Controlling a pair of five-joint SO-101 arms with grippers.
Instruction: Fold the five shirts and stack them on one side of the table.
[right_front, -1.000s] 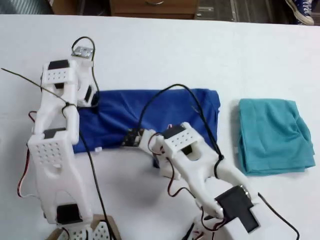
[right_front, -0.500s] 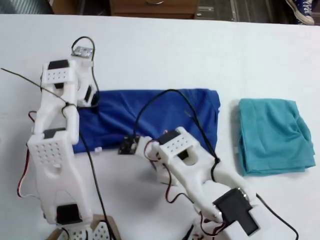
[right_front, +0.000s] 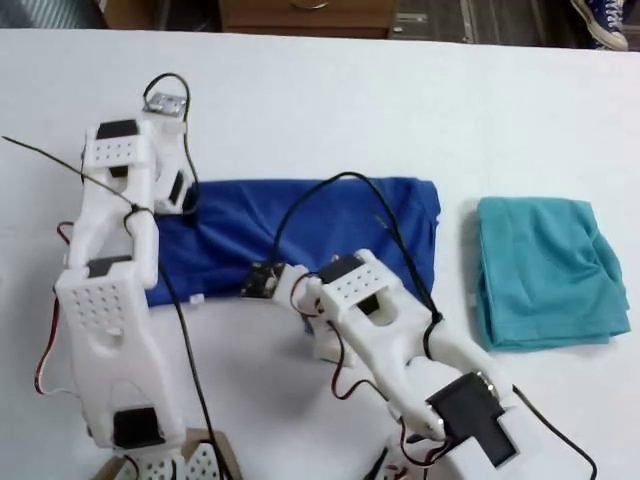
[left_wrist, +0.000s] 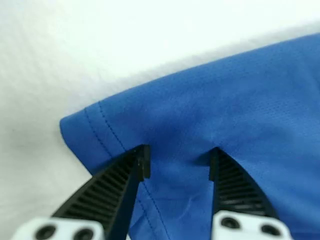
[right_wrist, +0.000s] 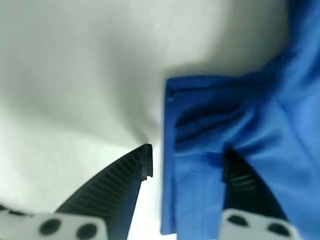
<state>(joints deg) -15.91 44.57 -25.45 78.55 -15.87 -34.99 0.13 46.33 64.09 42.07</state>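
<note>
Blue shirt (left_wrist: 215, 105) under left gripper (left_wrist: 178, 162) (jaws apart)

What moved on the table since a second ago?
The right hand drew back a little toward the table's near edge, open at the blue shirt's edge. Nothing was grabbed or dropped. The left hand, the blue shirt and the folded teal shirt stayed put.
</note>
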